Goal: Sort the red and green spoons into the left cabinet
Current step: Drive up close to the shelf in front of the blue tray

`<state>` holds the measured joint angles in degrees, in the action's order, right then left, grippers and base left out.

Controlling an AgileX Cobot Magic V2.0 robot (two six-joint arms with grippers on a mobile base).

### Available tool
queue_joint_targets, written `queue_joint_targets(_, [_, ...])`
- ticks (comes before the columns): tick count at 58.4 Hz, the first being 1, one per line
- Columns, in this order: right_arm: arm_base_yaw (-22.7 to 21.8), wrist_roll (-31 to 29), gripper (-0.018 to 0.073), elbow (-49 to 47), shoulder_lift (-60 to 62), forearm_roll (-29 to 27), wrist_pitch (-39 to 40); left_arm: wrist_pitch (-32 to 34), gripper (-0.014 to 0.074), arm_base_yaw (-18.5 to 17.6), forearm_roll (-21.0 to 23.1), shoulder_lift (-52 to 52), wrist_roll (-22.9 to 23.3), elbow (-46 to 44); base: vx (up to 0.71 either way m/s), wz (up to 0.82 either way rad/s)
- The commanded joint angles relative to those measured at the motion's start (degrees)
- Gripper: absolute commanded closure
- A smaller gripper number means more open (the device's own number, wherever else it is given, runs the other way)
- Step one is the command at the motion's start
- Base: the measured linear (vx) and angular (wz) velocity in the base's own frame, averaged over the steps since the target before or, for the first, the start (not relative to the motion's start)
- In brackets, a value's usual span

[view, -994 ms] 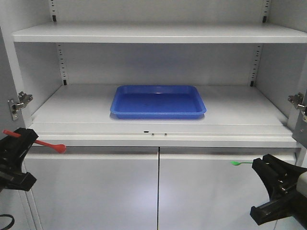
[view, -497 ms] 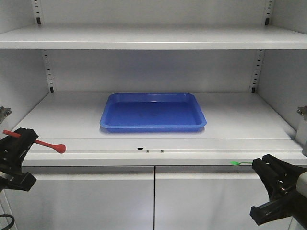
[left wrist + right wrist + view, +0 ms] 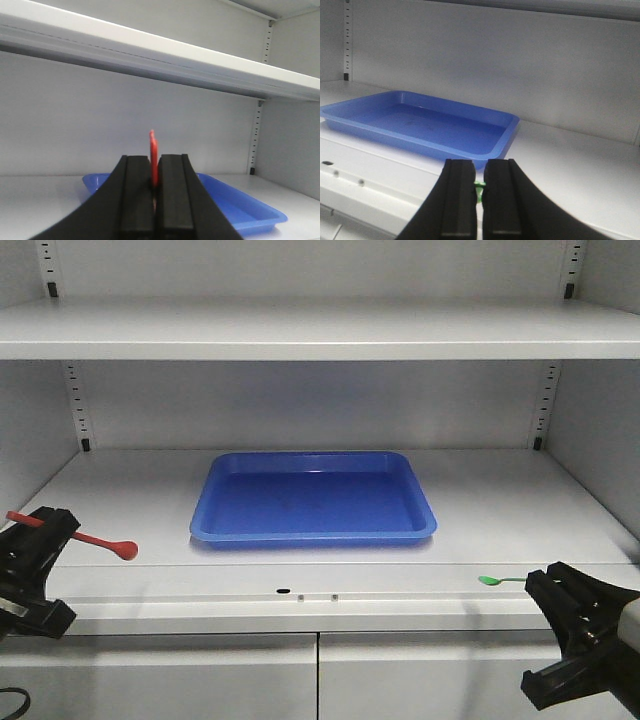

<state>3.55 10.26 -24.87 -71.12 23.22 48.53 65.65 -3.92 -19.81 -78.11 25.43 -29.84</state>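
Observation:
The red spoon (image 3: 100, 540) sticks out sideways from my left gripper (image 3: 45, 530), which is shut on its handle at the shelf's front left; in the left wrist view the red spoon (image 3: 153, 157) stands between the black pads. My right gripper (image 3: 545, 585) is shut on the green spoon (image 3: 493, 580) at the front right; a bit of the green spoon (image 3: 479, 190) shows between the pads. The cabinet (image 3: 500, 505) is open in front of me, with a blue tray (image 3: 313, 497) on its lower shelf. Both spoons hang in front of the tray, outside it.
An upper shelf (image 3: 320, 335) runs across above the tray. Slotted rails (image 3: 545, 405) line the back corners. Closed lower doors (image 3: 318, 675) sit under the shelf's front lip (image 3: 300, 605).
The cabinet has come closer and sunk in the front view: the tray looks larger and the shelf lip lower. Both grippers keep their places and their spoons.

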Motion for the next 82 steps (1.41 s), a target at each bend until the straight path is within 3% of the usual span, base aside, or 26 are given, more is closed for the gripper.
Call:
queue_joint_targets(1, [0.0,0.0,0.0568,-1.4,1.0,-0.7,4.6,13.1,0.0603,-0.1,1.4,1.7,0.4,-1.2,0.14,0.0])
queue_joint_targets(82, [0.0,0.0,0.0568,-1.4,1.0,-0.7,4.6,13.1,0.0603,-0.1,1.4,1.7,0.4,-1.2,0.09,0.01])
